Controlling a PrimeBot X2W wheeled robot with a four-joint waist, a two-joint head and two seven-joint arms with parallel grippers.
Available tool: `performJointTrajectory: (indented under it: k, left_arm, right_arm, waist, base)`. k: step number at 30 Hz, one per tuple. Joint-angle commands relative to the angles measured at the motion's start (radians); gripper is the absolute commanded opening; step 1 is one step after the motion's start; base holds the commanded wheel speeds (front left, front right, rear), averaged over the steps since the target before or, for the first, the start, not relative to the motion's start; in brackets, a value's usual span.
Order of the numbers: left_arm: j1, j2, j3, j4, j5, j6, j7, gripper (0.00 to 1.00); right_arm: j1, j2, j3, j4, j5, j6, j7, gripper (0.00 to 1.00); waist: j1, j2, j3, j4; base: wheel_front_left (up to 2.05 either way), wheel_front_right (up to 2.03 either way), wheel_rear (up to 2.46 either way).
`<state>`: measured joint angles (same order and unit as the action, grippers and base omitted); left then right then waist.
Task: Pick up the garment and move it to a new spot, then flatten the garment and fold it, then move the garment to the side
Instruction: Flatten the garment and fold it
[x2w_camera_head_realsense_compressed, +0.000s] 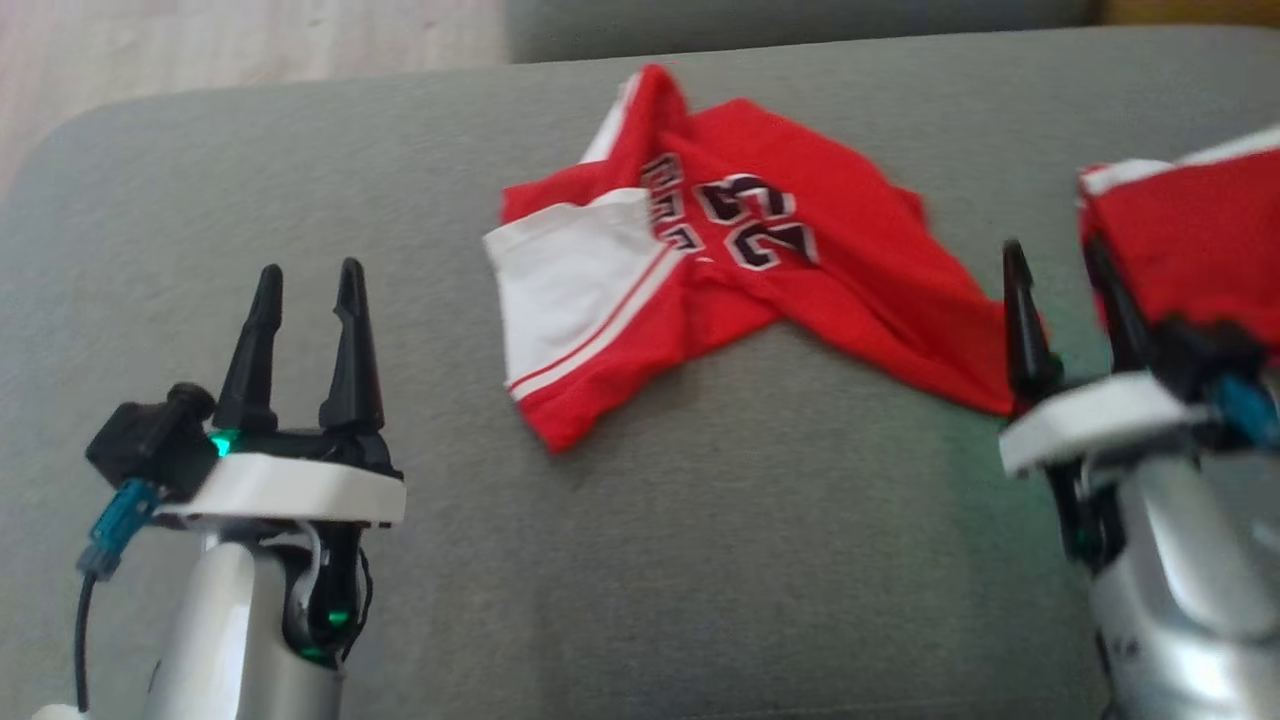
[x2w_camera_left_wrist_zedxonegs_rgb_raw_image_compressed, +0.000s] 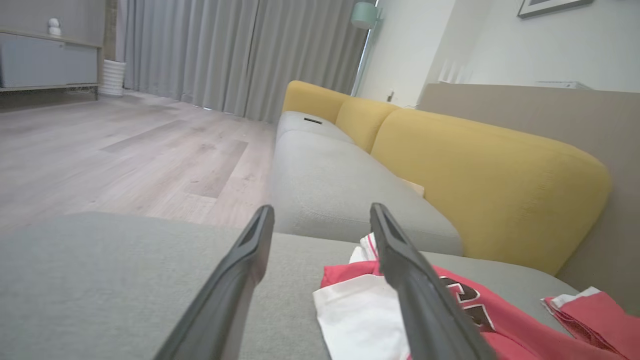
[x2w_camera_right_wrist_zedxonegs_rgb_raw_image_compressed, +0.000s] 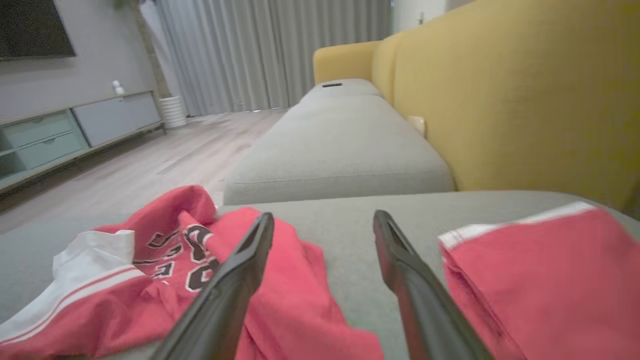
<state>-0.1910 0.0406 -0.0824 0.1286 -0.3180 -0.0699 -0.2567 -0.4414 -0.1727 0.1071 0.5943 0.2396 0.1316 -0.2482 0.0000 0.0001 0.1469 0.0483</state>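
Note:
The garment (x2w_camera_head_realsense_compressed: 850, 280) is a red jersey with white side panels and the number 23. It lies crumpled on the grey cushion (x2w_camera_head_realsense_compressed: 700, 560), at mid-back. My left gripper (x2w_camera_head_realsense_compressed: 310, 268) stands open at the lower left, well short of the jersey, with nothing between its fingers. The left wrist view shows the left gripper (x2w_camera_left_wrist_zedxonegs_rgb_raw_image_compressed: 321, 207) with the garment (x2w_camera_left_wrist_zedxonegs_rgb_raw_image_compressed: 360, 315) behind its right finger. My right gripper (x2w_camera_head_realsense_compressed: 1055, 245) is open at the jersey's right end. In the right wrist view the right gripper (x2w_camera_right_wrist_zedxonegs_rgb_raw_image_compressed: 324, 215) holds nothing, and the garment (x2w_camera_right_wrist_zedxonegs_rgb_raw_image_compressed: 175, 220) spreads to its left.
A second red garment (x2w_camera_head_realsense_compressed: 1190, 240), folded with a white edge, lies at the right beside my right gripper; I also see this folded garment (x2w_camera_right_wrist_zedxonegs_rgb_raw_image_compressed: 540, 280) from the right wrist. A yellow backrest (x2w_camera_left_wrist_zedxonegs_rgb_raw_image_compressed: 490, 175) runs along the sofa. Wooden floor (x2w_camera_head_realsense_compressed: 200, 50) lies beyond the cushion's far left edge.

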Motion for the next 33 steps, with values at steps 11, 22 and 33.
performJointTrajectory:
  k: [11, 22, 33]
  left_arm:
    - [-0.024, 0.010, 0.058, -0.009, 0.002, -0.017, -0.005, 1.00]
    - [-0.105, 0.010, 0.034, 0.116, 0.062, -0.025, -0.005, 1.00]
    - [-0.344, 0.044, -0.012, 0.469, 0.126, -0.049, -0.005, 1.00]
  right_arm:
    - [0.214, 0.114, -0.110, -0.270, -0.080, -0.001, -0.013, 1.00]
    - [0.206, 0.122, -0.094, -0.323, -0.081, -0.001, 0.005, 1.00]
    - [0.179, 0.122, -0.065, -0.338, -0.071, -0.001, 0.010, 1.00]
  waist:
    - [0.0000, -0.0001, -0.007, -0.089]
    - [0.0000, -0.0001, 0.070, -0.086]
    - [0.0000, -0.0001, 0.160, -0.114]
  base:
    - [0.00, 0.00, 0.00]
    - [0.00, 0.00, 0.00]
    - [0.00, 0.00, 0.00]
